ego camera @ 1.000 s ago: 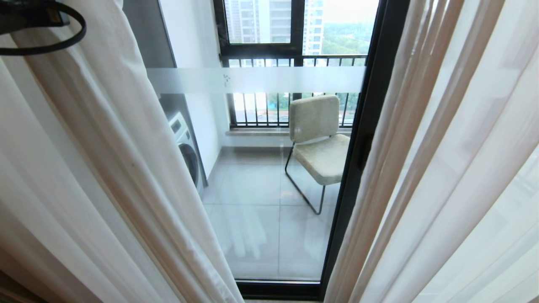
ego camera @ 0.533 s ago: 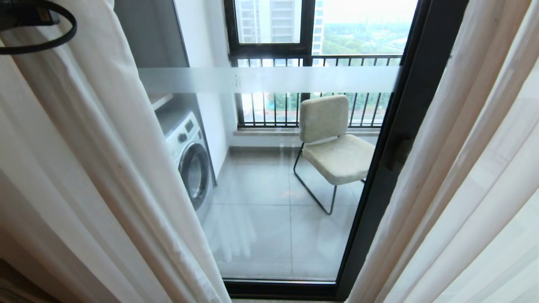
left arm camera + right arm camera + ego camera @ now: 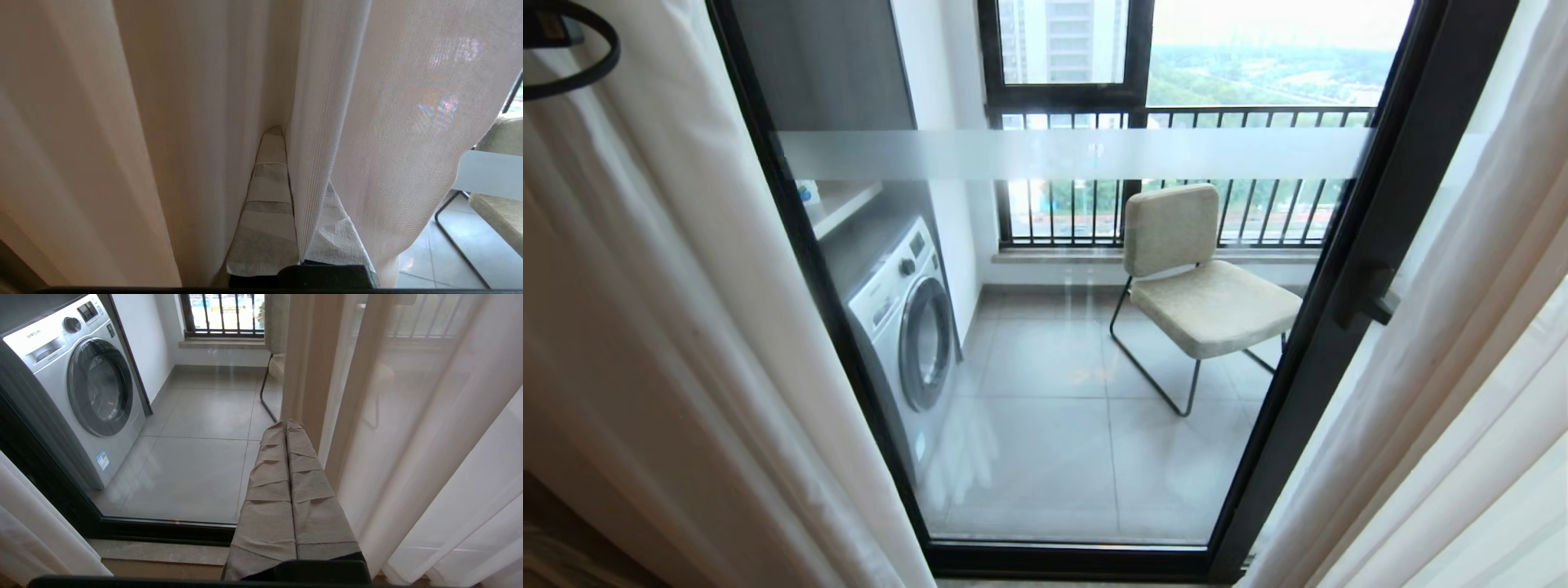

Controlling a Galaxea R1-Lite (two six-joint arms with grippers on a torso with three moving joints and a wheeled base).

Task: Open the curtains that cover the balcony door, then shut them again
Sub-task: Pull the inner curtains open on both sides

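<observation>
Head view: curtains (image 3: 662,327) hang vertically beside the upright balcony door (image 3: 1380,269).

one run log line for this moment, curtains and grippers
left gripper: shut on sheer curtain | right gripper: shut, empty, beside right curtain | balcony door: glass exposed between curtains

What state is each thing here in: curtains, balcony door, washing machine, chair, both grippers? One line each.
curtains: parted, glass exposed.
balcony door: shut.
washing machine: porthole door closed.
chair: upright, unoccupied.
left gripper: shut on a curtain fold.
right gripper: shut, holding nothing.
</observation>
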